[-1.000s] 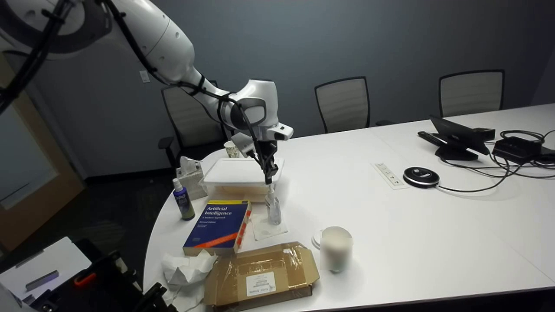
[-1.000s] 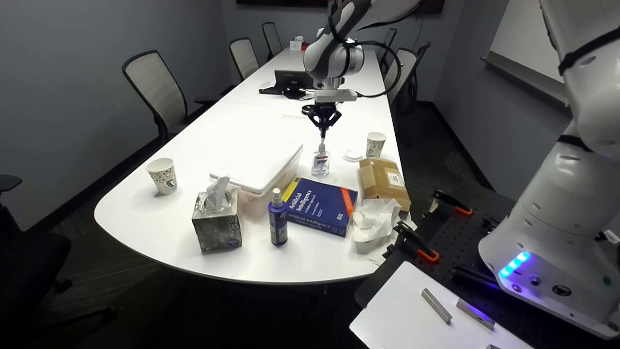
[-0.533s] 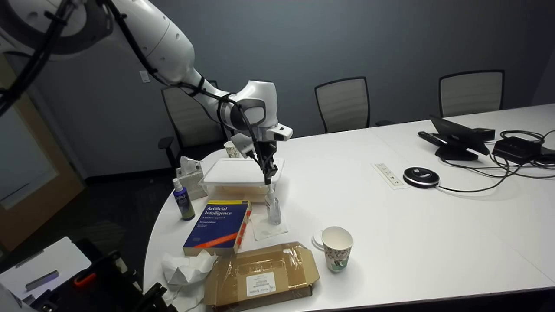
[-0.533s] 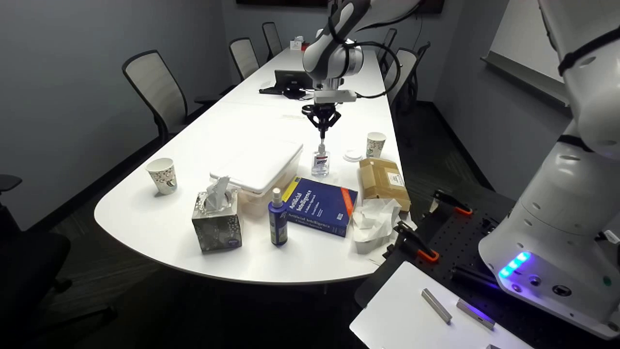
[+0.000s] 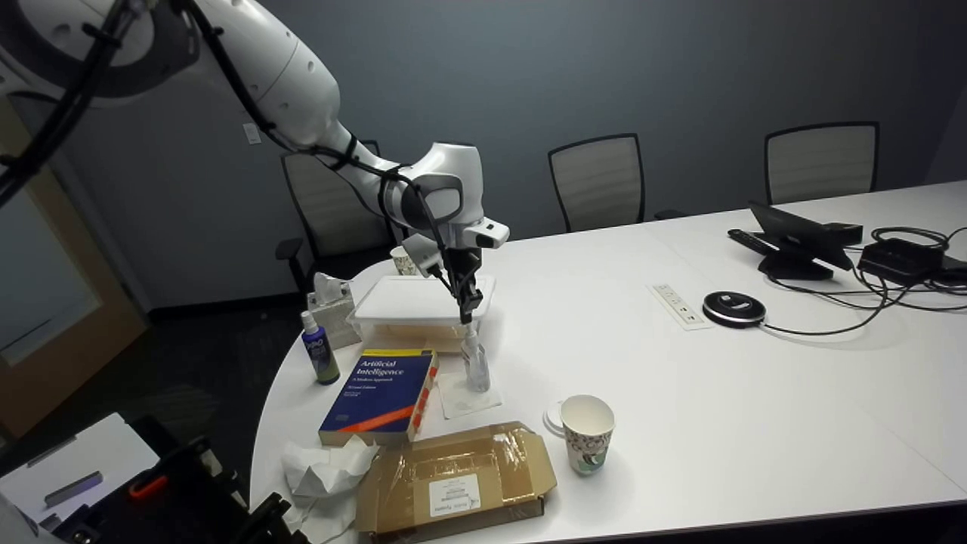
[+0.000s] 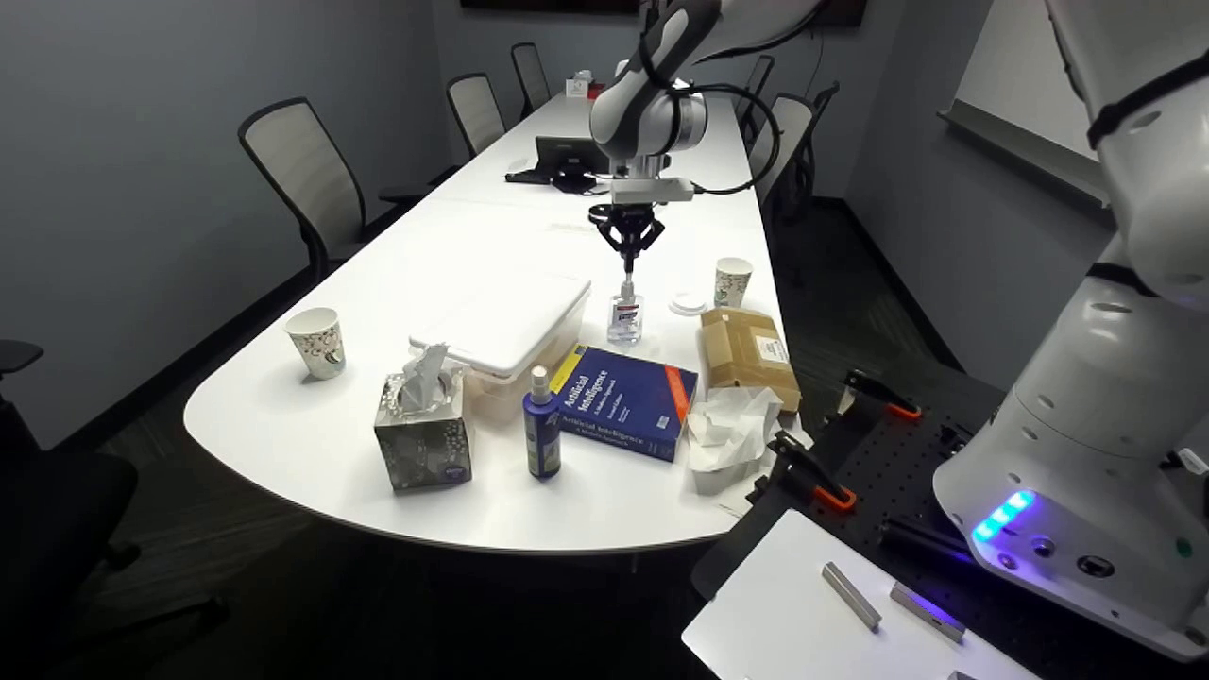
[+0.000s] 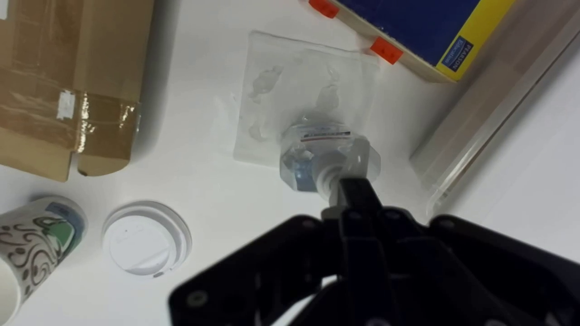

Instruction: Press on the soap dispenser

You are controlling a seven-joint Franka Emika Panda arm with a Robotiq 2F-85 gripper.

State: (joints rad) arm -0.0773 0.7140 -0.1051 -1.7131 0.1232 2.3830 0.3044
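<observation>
Gripper (image 5: 466, 314) sits slightly lower than in the earlier frame, fingers together, holding nothing. Soap dispenser (image 5: 477, 366) stands upright directly beneath, axis vertical, right of the book (image 5: 381, 393) in an exterior view.

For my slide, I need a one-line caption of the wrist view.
Closed gripper at the top of the soap dispenser, with a white lid and patterned paper cup nearby.

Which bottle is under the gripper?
The clear soap dispenser, pump right below the gripper; the blue spray bottle stands apart, near the tissue box.
</observation>
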